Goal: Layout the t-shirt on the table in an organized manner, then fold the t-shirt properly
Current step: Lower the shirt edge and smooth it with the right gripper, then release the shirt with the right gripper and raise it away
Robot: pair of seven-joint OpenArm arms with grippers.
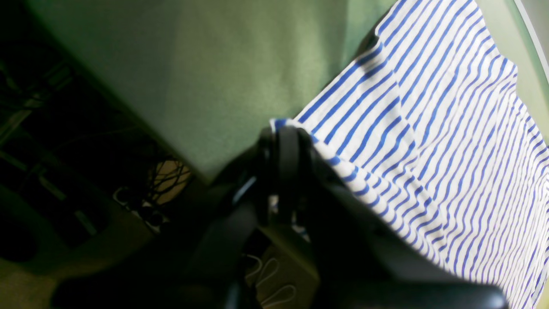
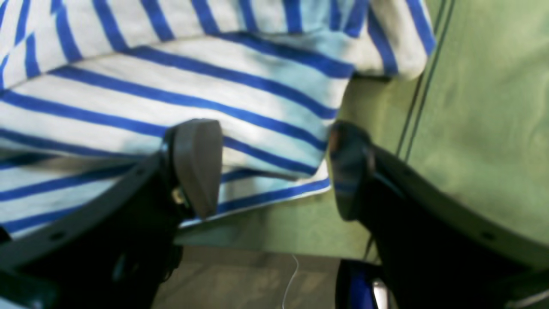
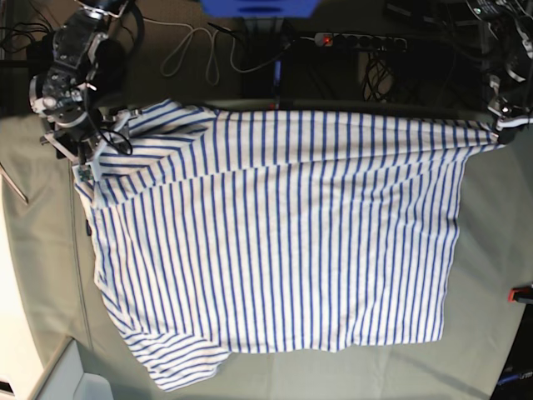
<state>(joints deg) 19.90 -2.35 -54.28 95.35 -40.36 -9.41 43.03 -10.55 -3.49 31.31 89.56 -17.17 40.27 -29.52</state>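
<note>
So the layout part looks mostly done to me, and folding hasn't started. The surface [image 3: 491,250] is one wide stretch of grey-green cloth, and there's one t-shirt [image 3: 283,233] spread over most of it, stripes running flat across the body with no fold in it yet. It isn't fully tidy though: the sleeve at the near left corner is bunched up, and the edge by the far left corner is doubled over on itself. I'd guess those need smoothing before any fold goes in.

Two arms, one tool each. The left tool [image 1: 285,141] is pressed together on a corner of the shirt's edge, holding it pulled out at the surface's far right corner in the base view. The right tool [image 2: 274,171] is spread wide, with one finger over the striped cloth and the other over bare surface, straddling the hem but gripping nothing.

Smallest bit I can count: one red clamp [image 3: 521,293] on the right edge.
</note>
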